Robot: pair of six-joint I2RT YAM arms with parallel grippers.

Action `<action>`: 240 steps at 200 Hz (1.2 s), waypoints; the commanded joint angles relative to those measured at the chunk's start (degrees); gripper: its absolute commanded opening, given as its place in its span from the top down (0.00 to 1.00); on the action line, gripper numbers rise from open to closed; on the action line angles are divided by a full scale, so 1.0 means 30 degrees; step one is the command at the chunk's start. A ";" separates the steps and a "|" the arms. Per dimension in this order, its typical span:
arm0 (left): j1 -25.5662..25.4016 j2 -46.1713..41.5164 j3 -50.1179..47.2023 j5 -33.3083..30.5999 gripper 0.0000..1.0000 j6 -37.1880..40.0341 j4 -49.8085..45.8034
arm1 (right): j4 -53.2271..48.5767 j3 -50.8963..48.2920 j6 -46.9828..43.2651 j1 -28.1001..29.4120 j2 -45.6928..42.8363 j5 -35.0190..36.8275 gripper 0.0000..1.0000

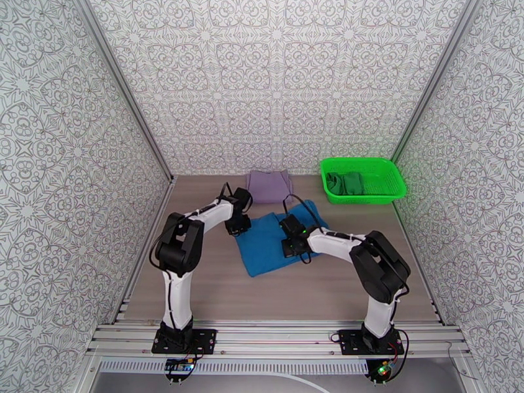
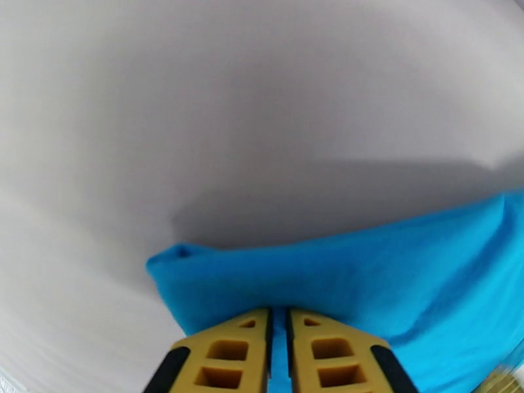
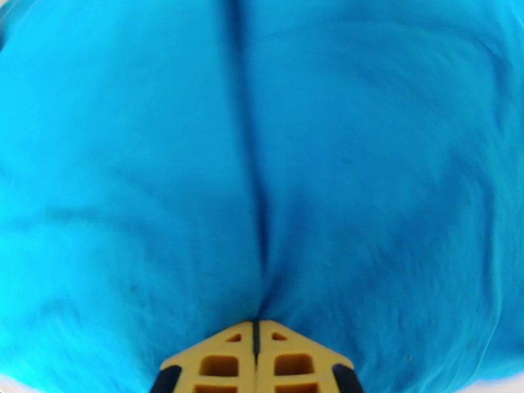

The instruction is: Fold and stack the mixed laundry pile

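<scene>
Top external view looks down on the table [image 1: 295, 296]. The bright blue garment [image 1: 268, 253] lies spread near the table's middle, its outline a rough, tilted rectangle. The lavender-grey garment [image 1: 268, 185] lies folded against the middle of the far edge, its near left corner hidden behind the left arm. In the far right corner stands a green mesh basket [image 1: 363, 199], and the dark green garment [image 1: 345, 183] lies bunched in its left half. How that garment is folded is too small to make out.

The left gripper [image 1: 238, 223] is at the blue garment's far left corner. The right gripper [image 1: 293, 240] is low over the cloth's middle, its own wrist covering its fingertips from above.

Left wrist view shows the yellow fingers [image 2: 314, 342] of the left gripper [image 2: 280, 310] standing a narrow slit apart, with a strip of blue cloth in that slit. They are clamped on the garment's [image 2: 393, 276] edge. The edge runs out to a doubled corner on the left and casts a soft shadow on the pale table [image 2: 262, 93]. The picture is blurred.

Right wrist view has blue cloth [image 3: 360, 158] across almost the whole frame, so the garment's edges are cut off. The right gripper [image 3: 257, 322] has its fingers [image 3: 223, 361] pressed together. A dark crease runs down the cloth straight into their tips, where the fabric is pinched.
</scene>
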 commanded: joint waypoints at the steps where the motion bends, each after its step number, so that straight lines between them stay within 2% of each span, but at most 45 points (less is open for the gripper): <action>1: 0.0907 0.2332 0.1885 0.0261 0.84 0.1429 -0.0613 | -0.1314 -0.0334 0.2701 0.2566 0.1416 -0.1513 1.00; 24: 0.1342 0.3621 0.4346 0.0899 0.85 0.2847 -0.1171 | -0.0880 0.0370 0.4919 0.4482 0.1933 -0.2506 1.00; 38: 0.1383 0.4116 0.5557 0.1570 0.85 0.3569 -0.1264 | -0.0902 0.0983 0.5213 0.4746 0.1952 -0.2661 1.00; 58: 0.1209 0.3772 0.6376 0.1906 0.87 0.4106 -0.1148 | -0.2733 0.2729 0.3950 0.4462 0.1619 -0.0823 1.00; 78: 0.0968 0.1373 0.5644 0.0915 0.86 0.4046 -0.0740 | -0.4489 0.4733 0.1986 0.3657 0.0928 0.0494 1.00; 103: 0.0801 -0.3032 0.3967 -0.1273 0.75 0.3319 -0.1317 | -0.5335 0.6503 -0.1039 0.2051 0.0309 0.0071 1.00; 120: 0.0711 -0.5549 0.2448 -0.2153 0.70 0.2408 -0.2507 | -0.5677 0.7777 -0.3352 0.0730 0.0834 -0.1204 1.00; 143: 0.0175 -0.8123 -0.1285 -0.2287 0.71 0.0825 -0.3186 | -0.5515 0.9737 -0.5495 -0.0964 0.2750 -0.2963 1.00; 164: -0.0473 -0.9689 -0.6221 -0.1340 0.75 -0.1021 -0.1368 | -0.6111 1.1896 -0.6478 -0.1845 0.5075 -0.3154 1.00; 203: -0.0779 -1.0002 -1.3295 0.0504 0.81 -0.4533 0.4588 | -0.5489 1.2515 -0.6279 -0.2289 0.7208 -0.3262 1.00; 218: -0.0651 -0.9307 -1.3937 0.0470 0.81 -0.5002 0.5716 | -0.4944 1.1817 -0.5793 -0.2310 0.7419 -0.2916 1.00; 240: -0.0313 -0.7675 -1.2659 0.0392 0.82 -0.4199 0.5240 | -0.3777 0.9923 -0.4582 -0.2372 0.7041 -0.2331 1.00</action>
